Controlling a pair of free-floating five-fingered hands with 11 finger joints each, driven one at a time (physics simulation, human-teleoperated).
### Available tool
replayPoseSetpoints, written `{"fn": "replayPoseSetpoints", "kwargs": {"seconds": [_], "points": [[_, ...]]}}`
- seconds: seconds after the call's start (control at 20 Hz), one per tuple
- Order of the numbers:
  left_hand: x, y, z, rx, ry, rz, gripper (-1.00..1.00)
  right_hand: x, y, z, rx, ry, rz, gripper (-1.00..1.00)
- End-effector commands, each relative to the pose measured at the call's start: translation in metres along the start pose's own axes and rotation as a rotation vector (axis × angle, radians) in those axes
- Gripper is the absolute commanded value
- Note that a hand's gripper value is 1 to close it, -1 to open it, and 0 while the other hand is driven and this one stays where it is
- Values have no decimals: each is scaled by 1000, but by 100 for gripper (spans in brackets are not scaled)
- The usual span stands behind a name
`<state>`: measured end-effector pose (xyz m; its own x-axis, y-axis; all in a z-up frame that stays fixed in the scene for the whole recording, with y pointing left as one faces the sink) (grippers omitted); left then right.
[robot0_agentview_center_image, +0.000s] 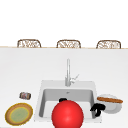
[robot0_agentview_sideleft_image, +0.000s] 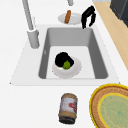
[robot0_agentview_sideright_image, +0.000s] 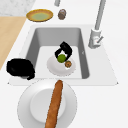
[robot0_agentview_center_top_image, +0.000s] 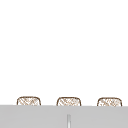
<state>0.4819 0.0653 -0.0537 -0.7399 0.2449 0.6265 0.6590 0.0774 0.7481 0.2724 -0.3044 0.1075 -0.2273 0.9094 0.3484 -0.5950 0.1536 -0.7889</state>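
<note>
My left hand (robot0_agentview_center_image: 62, 100) is down in the sink basin (robot0_agentview_center_image: 50, 95), mostly behind a big red sphere (robot0_agentview_center_image: 67, 115). In the side views the left hand (robot0_agentview_sideleft_image: 61, 58) (robot0_agentview_sideright_image: 65, 48) has its fingers curled round a small green lime (robot0_agentview_sideleft_image: 66, 65) (robot0_agentview_sideright_image: 61, 58) on a white plate (robot0_agentview_sideleft_image: 75, 68) (robot0_agentview_sideright_image: 53, 67) on the sink floor. A small brown round piece (robot0_agentview_sideright_image: 68, 64) lies on that plate beside the lime. My right hand (robot0_agentview_center_image: 98, 108) (robot0_agentview_sideleft_image: 88, 16) (robot0_agentview_sideright_image: 21, 68) hovers over the sink's right rim with relaxed fingers hanging down, holding nothing.
A baguette (robot0_agentview_center_image: 110, 100) (robot0_agentview_sideright_image: 53, 105) lies across a white plate (robot0_agentview_center_image: 113, 107) (robot0_agentview_sideright_image: 27, 105) right of the sink. On the left counter are a jar on its side (robot0_agentview_center_image: 25, 95) (robot0_agentview_sideleft_image: 68, 107) and a yellow-green plate (robot0_agentview_center_image: 18, 114) (robot0_agentview_sideleft_image: 112, 107). The faucet (robot0_agentview_center_image: 67, 72) stands behind the basin.
</note>
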Motion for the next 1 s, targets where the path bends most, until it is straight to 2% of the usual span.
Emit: {"fn": "replayPoseSetpoints", "kwargs": {"seconds": [0.0, 0.05, 0.1, 0.2, 0.25, 0.4, 0.45, 0.55, 0.7, 0.95], "points": [[4, -12, 2, -38, 9, -47, 100, 0, 0, 0, 0, 0, 0, 0], [13, -12, 1, -24, -17, -54, -100, 0, 0, 0, 0, 0, 0, 0], [19, -8, -2, -3, -18, -36, -100, 0, 0, 0, 0, 0, 0, 0], [29, -5, -2, 11, -20, -24, -100, 0, 0, 0, 0, 0, 0, 0], [35, -9, -2, 9, -29, -19, -100, 0, 0, 0, 0, 0, 0, 0], [50, 15, -3, -6, -39, -24, -100, 0, 0, 0, 0, 0, 0, 0], [57, 20, -3, -4, -37, 4, -100, 0, 0, 0, 0, 0, 0, 0], [69, 29, 1, -2, -39, 26, -100, 0, 0, 0, 0, 0, 0, 0], [77, 35, 7, 21, -15, 37, -100, 0, 0, 0, 0, 0, 0, 0], [88, 43, 22, 38, 13, 49, -100, 0, 0, 0, 0, 0, 0, 0]]}}
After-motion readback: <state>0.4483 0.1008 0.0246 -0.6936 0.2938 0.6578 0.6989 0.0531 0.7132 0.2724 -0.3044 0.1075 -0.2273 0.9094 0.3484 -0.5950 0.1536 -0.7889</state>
